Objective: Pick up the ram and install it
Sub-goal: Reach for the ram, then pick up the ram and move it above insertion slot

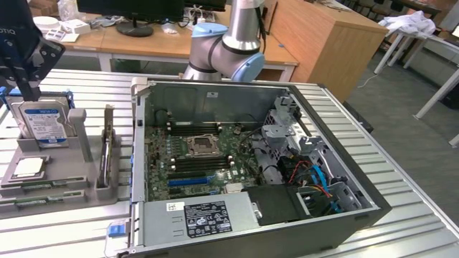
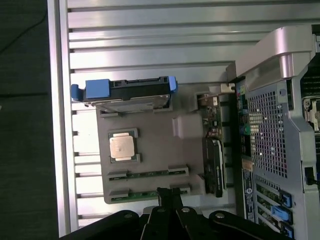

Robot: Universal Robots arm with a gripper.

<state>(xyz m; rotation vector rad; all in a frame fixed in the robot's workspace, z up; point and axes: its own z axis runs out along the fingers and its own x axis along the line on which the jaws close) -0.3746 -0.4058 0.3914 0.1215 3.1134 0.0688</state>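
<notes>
In the exterior view, the gripper (image 1: 29,92) hangs at the exterior view's left, above a grey holder (image 1: 80,185) that lies on a slatted metal table (image 1: 72,86), just beside an open computer case (image 1: 344,215). Its dark body covers the top of the blue-labelled hard drive (image 1: 43,124), which stands upright in the holder. Below the drive lies a square silver processor chip (image 1: 29,167). Past it, two green sticks lie flat in their slots: a second stick (image 1: 36,186), and the ram (image 1: 32,202) in the holder's outermost slot. The motherboard (image 1: 193,156) lies exposed inside the case, well apart from the gripper. In the wrist view, the two dark fingers (image 2: 164,205) are pressed together to a narrow point and hold nothing. Their tips overlap one end of the ram (image 2: 140,194), which lies in its slot, though whether they touch it cannot be told. The second stick (image 2: 148,174) lies just beside it, between the ram and the processor chip (image 2: 122,146), with the hard drive (image 2: 127,92) on the far side of the holder (image 2: 160,145) and the case (image 2: 280,125) along the holder's other side.
</notes>
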